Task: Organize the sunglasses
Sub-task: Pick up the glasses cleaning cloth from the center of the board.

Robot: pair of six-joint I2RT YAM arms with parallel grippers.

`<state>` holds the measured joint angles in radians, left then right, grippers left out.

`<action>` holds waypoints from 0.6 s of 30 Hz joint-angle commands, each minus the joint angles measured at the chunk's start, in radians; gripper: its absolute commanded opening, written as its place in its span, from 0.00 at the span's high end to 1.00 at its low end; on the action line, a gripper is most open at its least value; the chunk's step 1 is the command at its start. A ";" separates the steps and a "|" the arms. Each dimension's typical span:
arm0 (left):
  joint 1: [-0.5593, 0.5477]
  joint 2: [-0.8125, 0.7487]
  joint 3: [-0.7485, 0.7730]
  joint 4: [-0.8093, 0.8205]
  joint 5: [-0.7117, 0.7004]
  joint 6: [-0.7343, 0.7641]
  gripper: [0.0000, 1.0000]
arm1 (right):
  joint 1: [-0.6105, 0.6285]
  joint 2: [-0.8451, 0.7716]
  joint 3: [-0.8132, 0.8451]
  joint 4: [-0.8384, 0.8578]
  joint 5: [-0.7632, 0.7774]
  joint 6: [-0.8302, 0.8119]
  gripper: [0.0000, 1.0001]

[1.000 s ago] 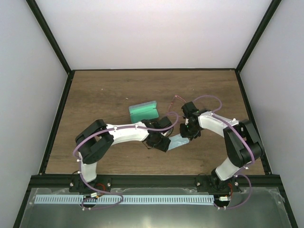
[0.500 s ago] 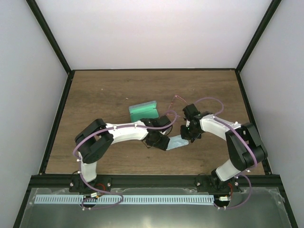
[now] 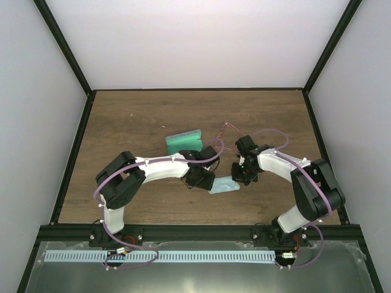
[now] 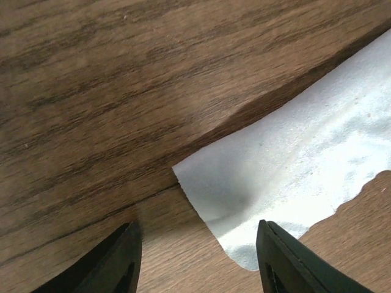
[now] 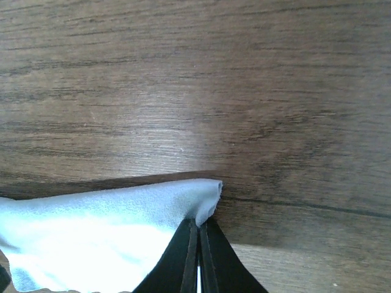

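Note:
The light-blue cloth (image 3: 223,186) lies on the wooden table between my two grippers. My right gripper (image 3: 242,175) is shut on one corner of the cloth (image 5: 122,226), pinching it low over the table; its jaws show closed in the right wrist view (image 5: 199,223). My left gripper (image 3: 204,181) is open and empty (image 4: 197,229), with the cloth's opposite corner (image 4: 287,177) lying flat just ahead of its jaws. The sunglasses (image 3: 226,125), a thin pinkish-red frame, lie behind the right arm, partly hidden. The teal case (image 3: 183,142) sits behind the left gripper.
Black frame rails (image 3: 73,159) border the table on the left, right and back, with white walls beyond. Both arms arch over the near middle of the table. A purple cable (image 3: 269,131) loops above the right arm.
The cloth has shifted nearer and to the left and lies flatter. My left gripper has drawn back left off the cloth. My right gripper has moved slightly nearer with its corner.

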<state>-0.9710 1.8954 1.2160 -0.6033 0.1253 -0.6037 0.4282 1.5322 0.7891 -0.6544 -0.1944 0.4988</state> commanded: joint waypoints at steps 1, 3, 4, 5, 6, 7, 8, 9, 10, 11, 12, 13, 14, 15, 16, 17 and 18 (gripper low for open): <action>0.006 0.042 0.009 -0.051 0.010 -0.027 0.53 | 0.011 0.003 -0.009 -0.029 -0.023 0.025 0.99; 0.006 0.047 0.010 -0.055 0.013 -0.034 0.58 | 0.011 0.003 -0.006 -0.028 -0.025 0.025 0.99; 0.005 0.051 0.011 -0.057 0.016 -0.034 0.61 | 0.011 0.003 -0.005 -0.027 -0.024 0.024 0.99; 0.005 0.055 0.010 -0.056 0.020 -0.035 0.62 | 0.011 0.003 -0.005 -0.027 -0.024 0.023 0.99; 0.005 0.059 0.011 -0.055 0.026 -0.036 0.63 | 0.011 0.004 -0.007 -0.028 -0.024 0.022 0.99; 0.004 0.064 0.013 -0.055 0.034 -0.036 0.63 | 0.011 0.005 -0.005 -0.028 -0.025 0.021 0.99; 0.001 0.068 0.016 -0.057 0.037 -0.035 0.64 | 0.011 0.005 -0.005 -0.029 -0.024 0.021 0.99; -0.001 0.073 0.021 -0.057 0.041 -0.033 0.65 | 0.011 0.005 -0.005 -0.029 -0.022 0.020 0.99; -0.004 0.076 0.024 -0.059 0.043 -0.032 0.66 | 0.011 0.005 -0.005 -0.030 -0.023 0.019 0.99; -0.004 0.083 0.027 -0.062 0.044 -0.030 0.67 | 0.011 0.005 -0.005 -0.030 -0.021 0.018 0.99; -0.007 0.087 0.030 -0.062 0.046 -0.029 0.67 | 0.011 0.005 -0.005 -0.029 -0.021 0.018 0.99; -0.008 0.091 0.030 -0.063 0.052 -0.027 0.67 | 0.010 0.006 -0.005 -0.028 -0.020 0.018 0.99; -0.008 0.096 0.031 -0.062 0.056 -0.024 0.68 | 0.010 0.007 -0.005 -0.028 -0.020 0.018 0.99; -0.010 0.101 0.034 -0.062 0.060 -0.022 0.69 | 0.011 0.009 -0.005 -0.028 -0.020 0.018 0.99; -0.011 0.107 0.037 -0.061 0.065 -0.018 0.71 | 0.011 0.009 -0.005 -0.028 -0.020 0.017 0.99; -0.011 0.113 0.038 -0.061 0.070 -0.015 0.72 | 0.011 0.010 -0.006 -0.027 -0.019 0.017 0.99; -0.010 0.116 0.039 -0.061 0.073 -0.015 0.73 | 0.011 0.009 -0.006 -0.028 -0.019 0.017 0.99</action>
<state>-0.9691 1.9415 1.2655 -0.6338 0.1635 -0.6247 0.4290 1.5322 0.7879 -0.6647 -0.2153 0.5133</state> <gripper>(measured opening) 0.281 0.010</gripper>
